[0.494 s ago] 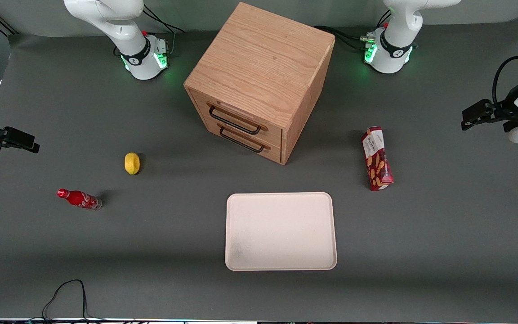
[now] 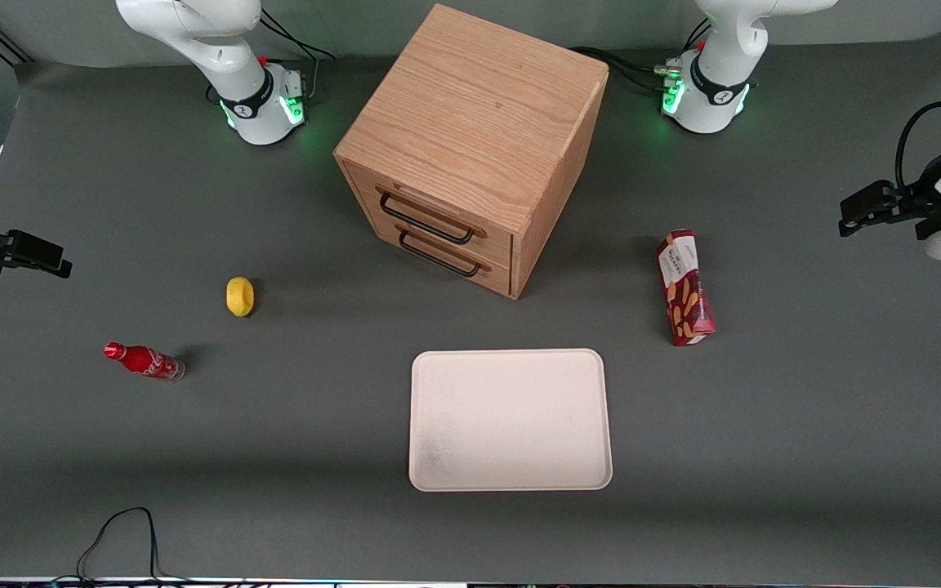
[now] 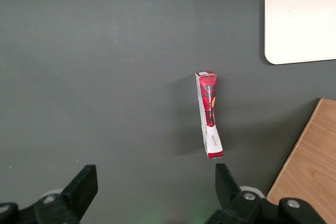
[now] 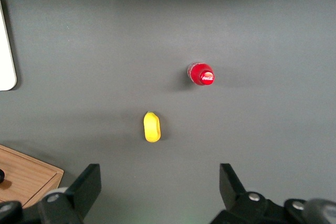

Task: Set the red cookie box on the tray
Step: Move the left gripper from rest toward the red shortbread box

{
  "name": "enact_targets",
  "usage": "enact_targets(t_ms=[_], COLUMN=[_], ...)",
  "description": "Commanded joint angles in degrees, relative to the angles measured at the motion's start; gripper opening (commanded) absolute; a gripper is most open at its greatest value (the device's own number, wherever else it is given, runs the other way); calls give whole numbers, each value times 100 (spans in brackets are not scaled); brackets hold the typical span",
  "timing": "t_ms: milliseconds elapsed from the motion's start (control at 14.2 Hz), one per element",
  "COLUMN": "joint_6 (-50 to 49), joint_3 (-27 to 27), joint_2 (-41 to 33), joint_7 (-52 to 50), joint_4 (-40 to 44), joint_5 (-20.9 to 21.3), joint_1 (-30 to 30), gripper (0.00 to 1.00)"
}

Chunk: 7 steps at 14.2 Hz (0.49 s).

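The red cookie box (image 2: 685,287) lies flat on the grey table, between the wooden drawer cabinet and the working arm's end of the table. It also shows in the left wrist view (image 3: 209,114), with its white end panel nearest the gripper. The cream-white tray (image 2: 511,420) lies nearer the front camera than the cabinet, with nothing on it; its corner shows in the left wrist view (image 3: 299,14). My left gripper (image 2: 846,219) hovers above the table at the working arm's end, well apart from the box. It is open and empty, and its fingers (image 3: 84,187) stand wide apart.
A wooden cabinet (image 2: 470,147) with two closed drawers stands mid-table. A yellow lemon (image 2: 239,296) and a small red bottle (image 2: 144,361) lie toward the parked arm's end. A black cable (image 2: 119,531) loops at the front edge.
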Motion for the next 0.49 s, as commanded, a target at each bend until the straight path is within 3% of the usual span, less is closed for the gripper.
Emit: enact_targets(t_ms=[0,423], joint_6=[-81,524], joint_3=[-53,-308], joint_2=[-58,-1066], joint_7=[-161,-1409], joint_4=[-63,-1317], joint_5=[51,-10], joint_1=[-104,-709], gripper=[100,100])
